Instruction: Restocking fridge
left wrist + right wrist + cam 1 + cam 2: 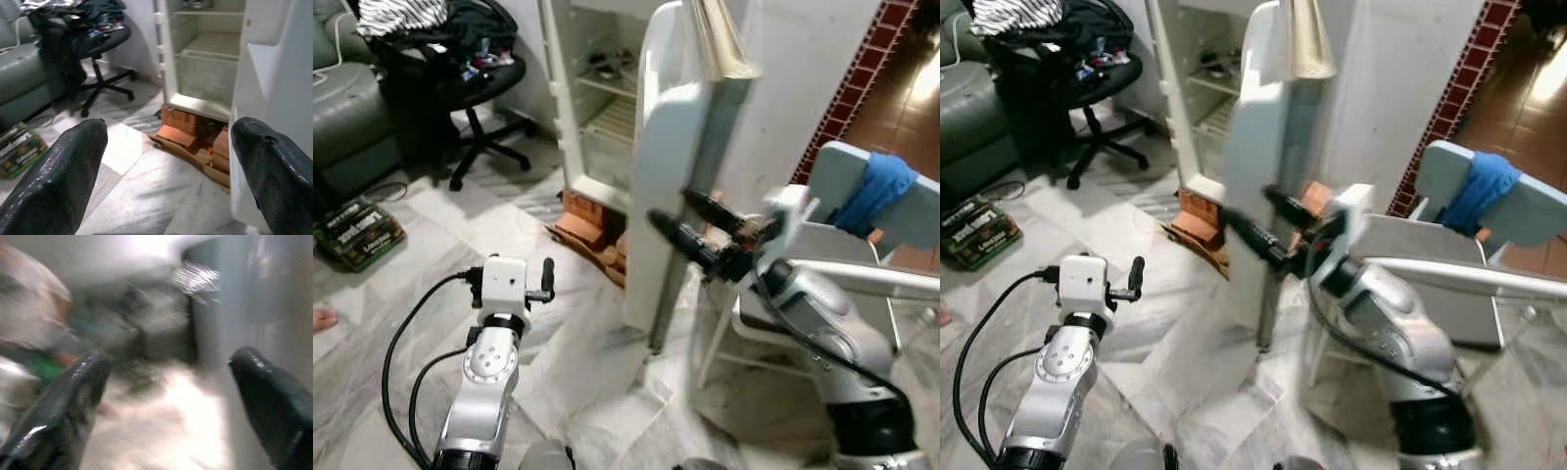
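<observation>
Beyond the marble floor [578,352], far left, a black office chair [475,88] carries heaped clothes. Nearer, the left gripper [546,279] hangs low with its fingers [58,171] spread wide, holding nothing. Centre, the fridge [607,117] stands open on bricks [592,230]. At its door's [671,176] edge, the right gripper [680,220] spreads its fingers, empty. Rightward, a blue cloth [873,191] drapes a white chair [862,264].

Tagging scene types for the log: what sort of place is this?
Probably a lived-in room of a home, not a fitted kitchen: an open white fridge propped on bricks, an office chair heaped with clothes, a grey sofa, marble-look floor tiles.
</observation>
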{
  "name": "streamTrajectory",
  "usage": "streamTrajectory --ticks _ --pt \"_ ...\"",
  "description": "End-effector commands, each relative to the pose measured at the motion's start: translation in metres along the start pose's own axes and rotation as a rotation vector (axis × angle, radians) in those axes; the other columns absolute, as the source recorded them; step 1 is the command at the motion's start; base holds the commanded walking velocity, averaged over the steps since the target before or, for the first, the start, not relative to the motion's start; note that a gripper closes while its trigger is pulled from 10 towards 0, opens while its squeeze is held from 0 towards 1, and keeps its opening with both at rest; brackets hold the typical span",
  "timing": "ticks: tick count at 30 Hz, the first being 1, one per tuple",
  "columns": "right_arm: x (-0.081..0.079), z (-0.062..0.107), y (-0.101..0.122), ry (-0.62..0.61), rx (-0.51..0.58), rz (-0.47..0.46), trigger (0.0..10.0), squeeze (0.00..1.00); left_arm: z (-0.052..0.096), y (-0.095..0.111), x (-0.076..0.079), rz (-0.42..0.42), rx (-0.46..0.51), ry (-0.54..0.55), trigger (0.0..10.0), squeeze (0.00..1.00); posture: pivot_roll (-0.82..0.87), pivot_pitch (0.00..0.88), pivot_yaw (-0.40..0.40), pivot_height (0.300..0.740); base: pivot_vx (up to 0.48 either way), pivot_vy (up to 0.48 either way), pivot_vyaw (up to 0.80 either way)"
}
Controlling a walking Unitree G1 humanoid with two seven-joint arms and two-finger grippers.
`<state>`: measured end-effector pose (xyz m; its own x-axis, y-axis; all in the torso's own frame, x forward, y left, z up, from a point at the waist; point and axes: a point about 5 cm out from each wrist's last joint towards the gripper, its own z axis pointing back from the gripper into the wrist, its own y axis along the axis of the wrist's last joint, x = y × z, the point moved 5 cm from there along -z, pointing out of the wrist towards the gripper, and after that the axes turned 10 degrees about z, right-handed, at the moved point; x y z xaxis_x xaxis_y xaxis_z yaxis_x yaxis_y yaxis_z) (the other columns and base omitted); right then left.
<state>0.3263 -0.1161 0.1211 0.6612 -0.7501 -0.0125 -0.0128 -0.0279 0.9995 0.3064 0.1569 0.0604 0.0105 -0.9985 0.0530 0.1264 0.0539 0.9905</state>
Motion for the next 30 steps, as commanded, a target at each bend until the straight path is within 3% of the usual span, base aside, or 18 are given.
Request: streamTrajectory --ticks 1,2,4,8,14,20,26,30 --pt "0.028 0.017 -0.037 -0.174 -0.155 0.113 10.0 0.0 0.001 0.003 0.001 0.002 0.008 -0.006 10.0 0.0 0.06 0.021 -0.014 0.74 0.0 0.0 0.0" --pt "0.037 0.025 -0.047 -0.236 -0.219 0.153 10.0 0.0 0.001 0.004 0.001 0.003 0.01 -0.008 10.0 0.0 0.06 0.021 -0.014 0.74 0.0 0.0 0.0" --pt "0.053 0.043 -0.05 -0.42 -0.237 0.116 10.0 0.0 0.001 0.004 -0.002 0.009 0.005 -0.001 10.0 0.0 0.06 0.025 -0.011 0.74 0.0 0.0 0.0" --pt "0.051 0.046 -0.043 -0.524 -0.167 0.111 10.0 0.0 -0.001 0.006 -0.002 0.025 0.003 0.005 10.0 0.0 0.05 0.029 -0.009 0.74 0.0 0.0 0.0" --pt "0.036 0.039 -0.048 -0.505 -0.154 0.204 10.0 0.0 -0.005 0.01 0.006 0.031 0.003 -0.023 10.0 0.0 0.05 0.034 -0.005 0.74 0.0 0.362 0.0" --pt "0.038 0.04 -0.05 -0.538 -0.155 0.177 10.0 0.0 -0.004 0.01 0.003 0.03 -0.001 -0.016 10.0 0.0 0.05 0.05 -0.012 0.74 0.0 0.48 -0.4" --pt "0.033 0.039 -0.048 -0.524 -0.141 0.189 10.0 0.0 -0.01 0.031 0.002 0.031 0.046 -0.019 10.0 0.0 0.06 0.095 -0.02 0.74 0.0 0.48 -0.76" --pt "0.029 0.039 -0.05 -0.534 -0.138 0.184 10.0 0.0 -0.008 0.034 -0.004 0.029 0.068 0.002 10.0 0.0 0.06 0.1 -0.021 0.74 0.0 0.48 0.0"
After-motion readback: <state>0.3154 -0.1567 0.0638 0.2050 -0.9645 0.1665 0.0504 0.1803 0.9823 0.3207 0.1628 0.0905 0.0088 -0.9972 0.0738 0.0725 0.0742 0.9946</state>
